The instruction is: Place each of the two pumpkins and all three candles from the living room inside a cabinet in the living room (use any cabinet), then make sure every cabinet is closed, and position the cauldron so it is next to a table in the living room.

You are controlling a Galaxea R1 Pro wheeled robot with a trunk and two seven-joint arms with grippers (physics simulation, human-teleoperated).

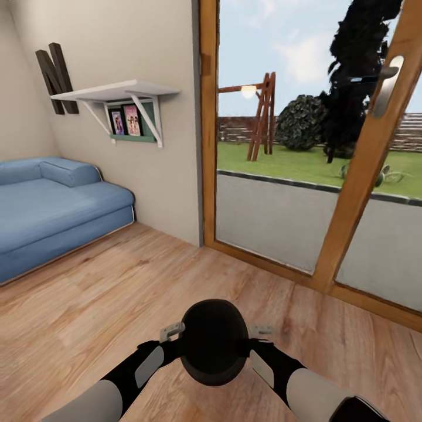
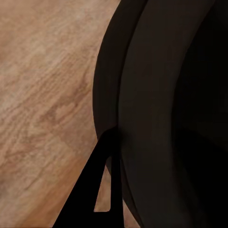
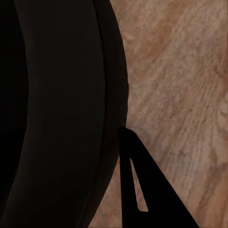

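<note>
We see even, bright daylight in the head view, coming through the glass door [image 1: 293, 176]; the wooden floor [image 1: 117, 293] shows only soft shading and no hard shadows. Straight lines lean outward toward the edges. In both wrist views the cauldron [image 2: 166, 118] reads as near-featureless black, slightly blurred, against sharper floor grain.

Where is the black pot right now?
In the head view the cauldron is low in the middle, held between the left gripper and the right gripper above the wooden floor, near the glass door.
</note>
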